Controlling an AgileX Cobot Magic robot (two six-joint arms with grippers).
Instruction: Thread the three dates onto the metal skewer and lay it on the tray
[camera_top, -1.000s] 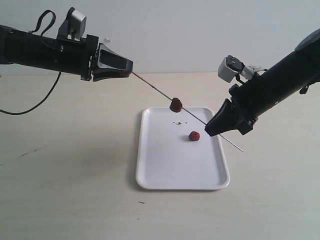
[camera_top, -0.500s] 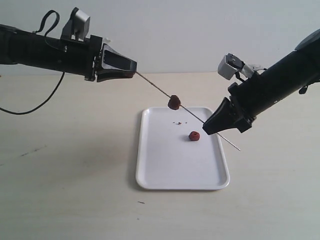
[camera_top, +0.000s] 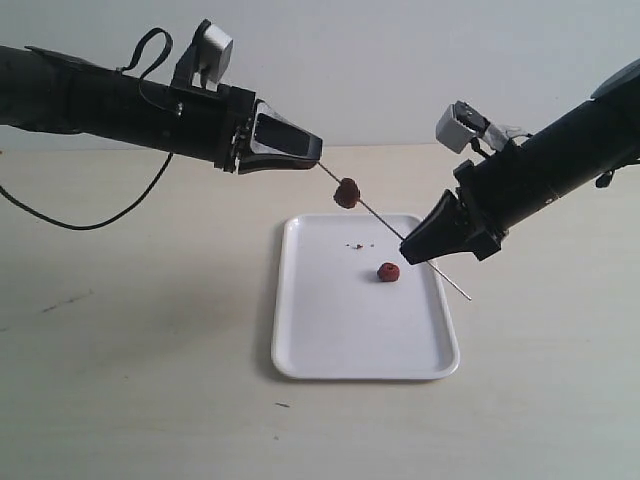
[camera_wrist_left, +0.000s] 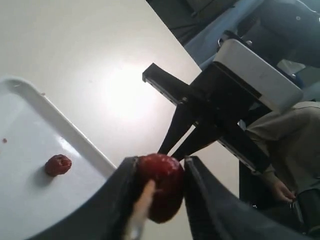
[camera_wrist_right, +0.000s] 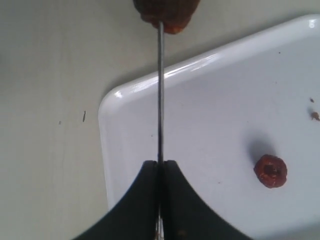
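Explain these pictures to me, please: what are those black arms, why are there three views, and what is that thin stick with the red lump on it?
The two black arms belong to one robot, and each ends in a two-fingered gripper. The wide picture comes from a camera standing apart from the robot. The other two come from small cameras on each arm's wrist, looking along its fingers. On the pale table lies a white tray with one loose date on it. The stick is a metal skewer, slanting in the air above the tray, with a second date threaded on it. The right gripper is shut on the skewer. The left gripper holds a third date on the skewer's higher part, just behind the threaded date.
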